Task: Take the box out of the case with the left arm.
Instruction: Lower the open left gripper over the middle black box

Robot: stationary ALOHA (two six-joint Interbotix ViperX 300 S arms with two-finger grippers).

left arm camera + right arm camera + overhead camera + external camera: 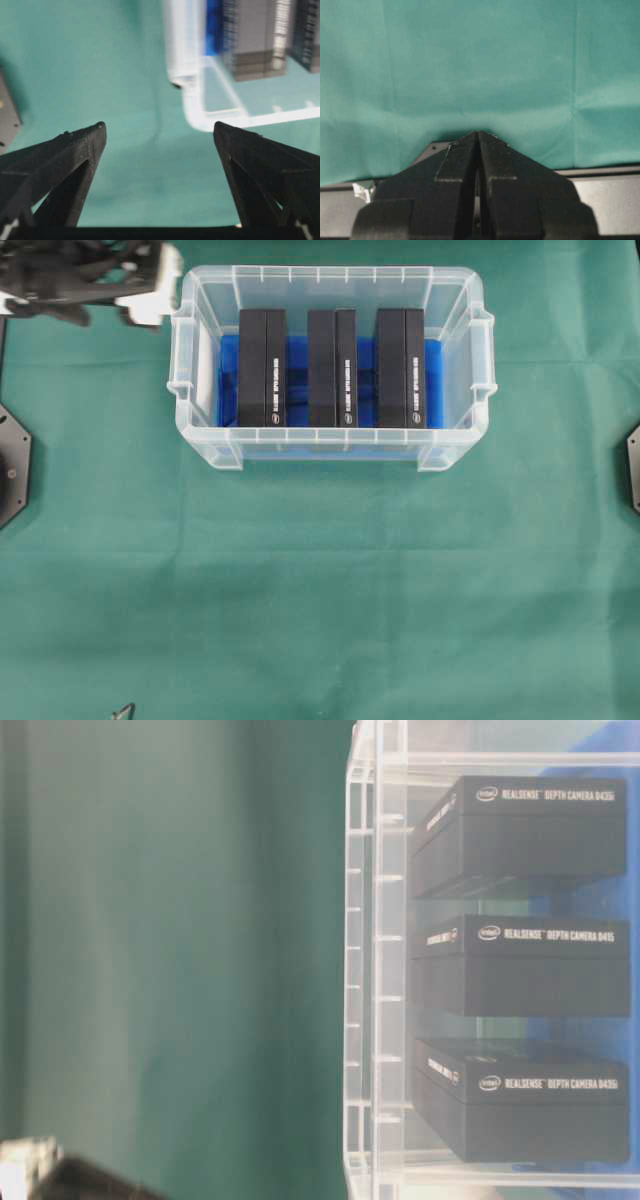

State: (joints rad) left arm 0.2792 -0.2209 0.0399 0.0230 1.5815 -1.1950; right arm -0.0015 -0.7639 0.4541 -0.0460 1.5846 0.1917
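The case (330, 444) is a clear plastic tub with a blue floor, at the top middle of the green cloth. Three black boxes stand in it side by side: left (262, 368), middle (332, 368) and right (401, 368). The table-level view shows them through the case wall (375, 970), labelled as depth cameras. My left gripper (160, 282) hovers blurred just outside the case's far left corner. In its wrist view the left gripper (160, 131) is open and empty over cloth, with the case corner (200, 117) ahead. My right gripper (478, 133) is shut, holding nothing, over bare cloth.
Black arm base plates sit at the left edge (12, 465) and the right edge (634, 470) of the overhead view. A small dark object (123, 712) pokes in at the bottom edge. Green cloth (320, 590) covers the table.
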